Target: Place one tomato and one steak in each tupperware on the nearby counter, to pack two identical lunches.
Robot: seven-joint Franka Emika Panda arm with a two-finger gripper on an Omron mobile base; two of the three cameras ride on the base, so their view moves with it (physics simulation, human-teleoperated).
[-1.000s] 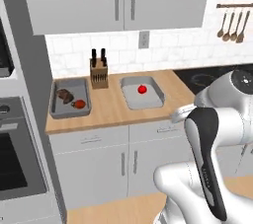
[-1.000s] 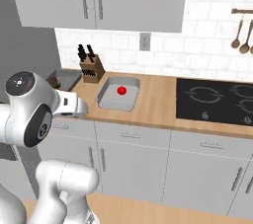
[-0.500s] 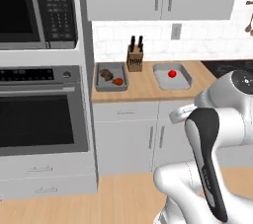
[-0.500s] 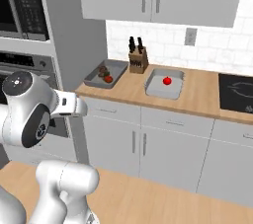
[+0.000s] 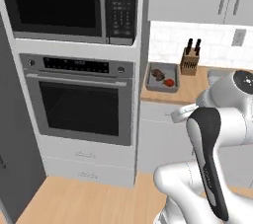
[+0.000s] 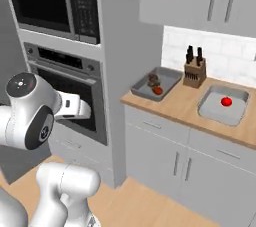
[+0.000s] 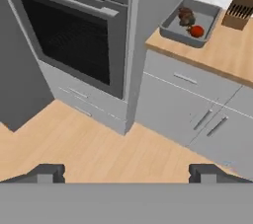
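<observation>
Right now my tool is spread wide with nothing between the tips, hanging over bare wood floor in front of the oven. Both tupperware sit well apart from it, up on the counter. In the hand view only the nearer one shows, ahead and to the upper right. Nearer tray, at the counter's oven end, holds a steak and a tomato. Farther tray, past the knife block, holds a tomato only, so that one probably lacks its steak. No loose steak visible. My guess: next I keep turning left.
</observation>
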